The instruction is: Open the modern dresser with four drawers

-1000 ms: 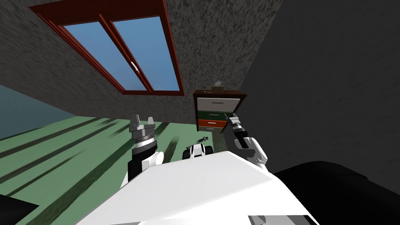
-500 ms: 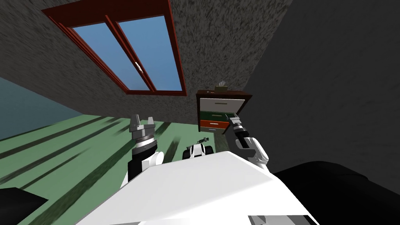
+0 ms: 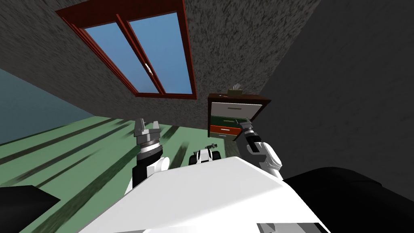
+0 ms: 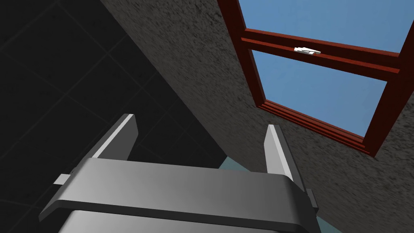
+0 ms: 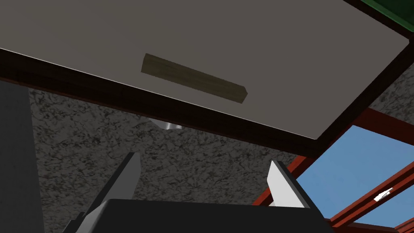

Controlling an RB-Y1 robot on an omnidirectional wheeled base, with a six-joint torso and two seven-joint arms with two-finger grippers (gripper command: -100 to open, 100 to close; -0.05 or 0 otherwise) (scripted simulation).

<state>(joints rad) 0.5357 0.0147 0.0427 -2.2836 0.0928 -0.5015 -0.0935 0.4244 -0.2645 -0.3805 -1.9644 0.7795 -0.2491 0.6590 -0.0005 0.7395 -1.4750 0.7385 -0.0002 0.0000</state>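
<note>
Since 1 s prior: own base/head had shifted, so the whole head view slid; right gripper (image 3: 245, 123) stayed at the dresser front.

Item: dresser (image 3: 250, 97), dark frame, four drawers, stood in the room corner against a textured wall. Drawers top to bottom: pale grey (image 3: 236, 108), green (image 3: 224, 120), orange (image 3: 221, 130), pale (image 3: 220, 136). Cannot tell if any had come out yet.

Right gripper: fingers spread, nothing held, at dresser's right side level w/ green drawer. In right wrist view it looked up across the pale grey front; bar handle (image 5: 194, 79) lay off beyond the fingertips, not between them.

Step in hand (judged): approach to grasp. To do well: re-aim wrist so the bar sits between the fingers, square to the front, clamp on it, then pull straight out, no sideways drag.

On dresser top: small box (image 3: 235, 91).

Left gripper (image 3: 146, 126): fingers spread, empty, raised well left of dresser.

Window (image 3: 137, 52): red frame, up-left of dresser.
</note>
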